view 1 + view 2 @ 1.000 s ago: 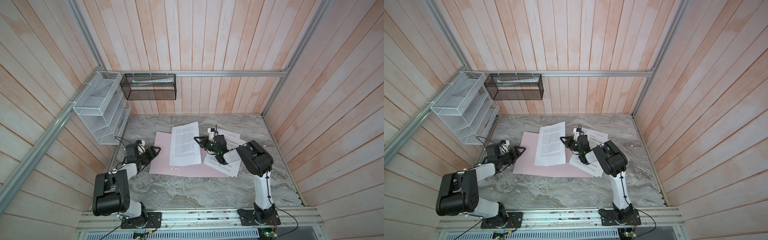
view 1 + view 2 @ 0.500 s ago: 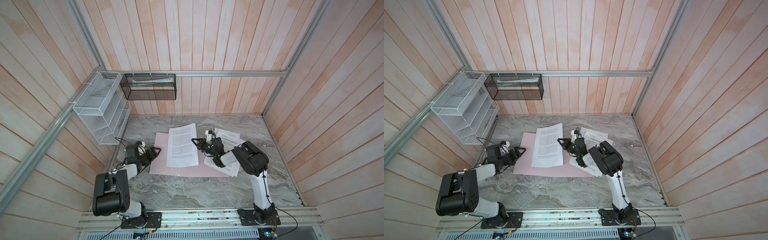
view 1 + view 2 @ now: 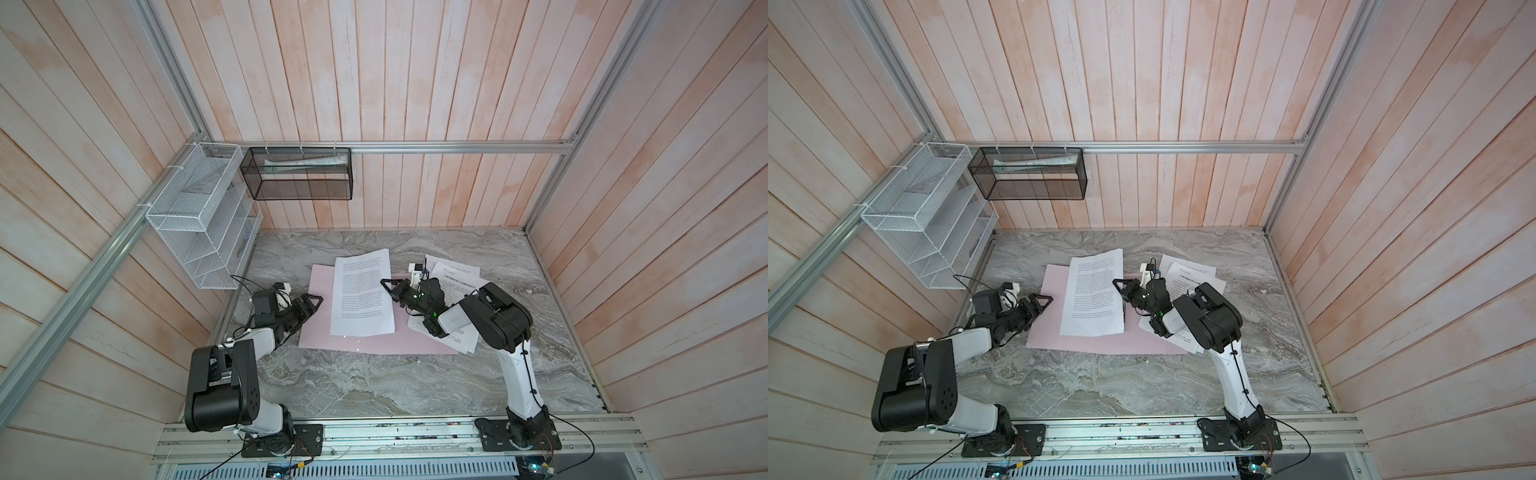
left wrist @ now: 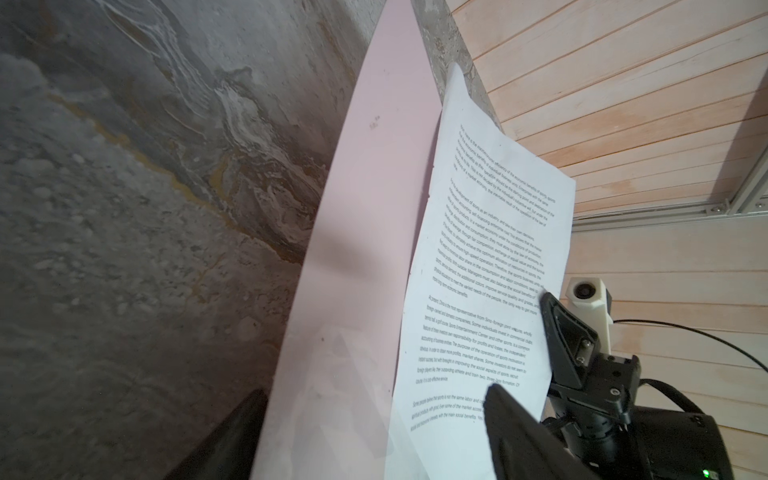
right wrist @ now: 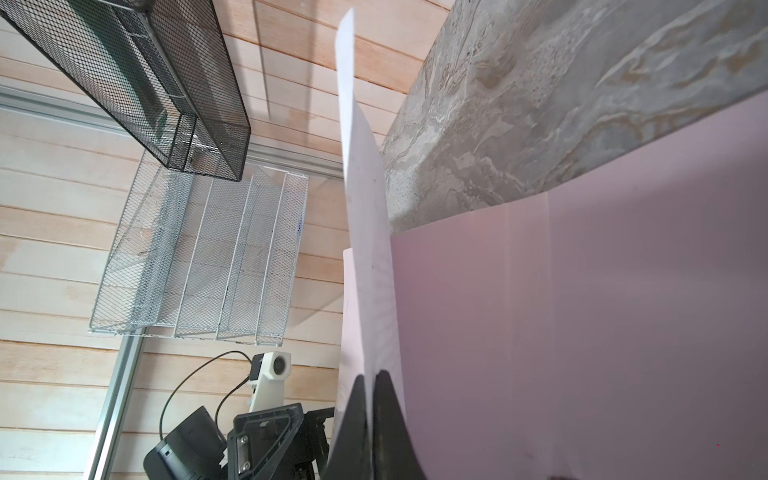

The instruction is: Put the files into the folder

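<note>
The pale pink folder (image 3: 415, 345) (image 3: 1050, 332) lies open and flat on the marble table. One of the files, a white text sheet (image 3: 361, 297) (image 3: 1094, 297), hangs over the folder's left half. My right gripper (image 3: 384, 283) (image 5: 370, 376) is shut on this sheet's (image 5: 365, 249) right edge. More files (image 3: 457, 276) (image 3: 1192, 276) lie in a loose pile under the right arm, partly on the folder's right end. My left gripper (image 3: 316, 300) (image 4: 374, 395) stands open at the folder's (image 4: 365, 249) left edge, holding nothing. The held sheet (image 4: 478, 270) reaches past one of its fingers.
A white wire mesh rack (image 3: 199, 224) (image 5: 199, 257) hangs on the left wall. A black mesh basket (image 3: 299, 178) (image 5: 166, 83) with rolled papers hangs on the back wall. Wooden walls close the table in on three sides.
My right gripper has moved left with the sheet, carrying it further over the folder. The left gripper has stayed at the folder's edge and opened a little wider.
</note>
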{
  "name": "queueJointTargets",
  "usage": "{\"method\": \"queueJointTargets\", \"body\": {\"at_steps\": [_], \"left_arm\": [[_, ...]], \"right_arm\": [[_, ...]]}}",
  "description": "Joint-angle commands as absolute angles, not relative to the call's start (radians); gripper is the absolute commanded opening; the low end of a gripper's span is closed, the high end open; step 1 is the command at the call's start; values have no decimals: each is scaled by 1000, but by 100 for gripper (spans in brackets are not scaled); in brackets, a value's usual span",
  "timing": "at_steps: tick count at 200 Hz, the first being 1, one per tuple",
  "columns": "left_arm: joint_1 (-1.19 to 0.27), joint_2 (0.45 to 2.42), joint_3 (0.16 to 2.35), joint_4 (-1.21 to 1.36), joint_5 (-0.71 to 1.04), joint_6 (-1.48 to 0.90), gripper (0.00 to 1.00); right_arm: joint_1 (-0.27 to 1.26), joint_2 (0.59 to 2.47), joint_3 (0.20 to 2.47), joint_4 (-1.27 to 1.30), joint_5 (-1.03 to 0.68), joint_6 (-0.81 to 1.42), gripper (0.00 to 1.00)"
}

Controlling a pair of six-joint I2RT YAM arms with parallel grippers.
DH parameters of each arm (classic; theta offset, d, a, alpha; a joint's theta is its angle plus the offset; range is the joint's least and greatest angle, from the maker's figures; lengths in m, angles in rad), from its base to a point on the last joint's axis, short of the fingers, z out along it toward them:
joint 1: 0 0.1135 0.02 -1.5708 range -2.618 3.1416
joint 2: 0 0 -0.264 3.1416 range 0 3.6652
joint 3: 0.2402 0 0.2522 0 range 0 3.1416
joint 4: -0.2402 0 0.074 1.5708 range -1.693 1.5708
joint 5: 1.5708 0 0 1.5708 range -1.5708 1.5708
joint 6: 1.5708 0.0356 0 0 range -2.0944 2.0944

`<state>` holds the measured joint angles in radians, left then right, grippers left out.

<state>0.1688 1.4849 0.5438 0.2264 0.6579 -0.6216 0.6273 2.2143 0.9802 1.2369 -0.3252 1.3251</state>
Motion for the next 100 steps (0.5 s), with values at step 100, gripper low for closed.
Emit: {"method": "queueJointTargets", "body": {"at_steps": [100], "left_arm": [[164,1479,529,259,675,-627,83]], "right_arm": [[689,2278,994,1266,-259,1382,0]]}}
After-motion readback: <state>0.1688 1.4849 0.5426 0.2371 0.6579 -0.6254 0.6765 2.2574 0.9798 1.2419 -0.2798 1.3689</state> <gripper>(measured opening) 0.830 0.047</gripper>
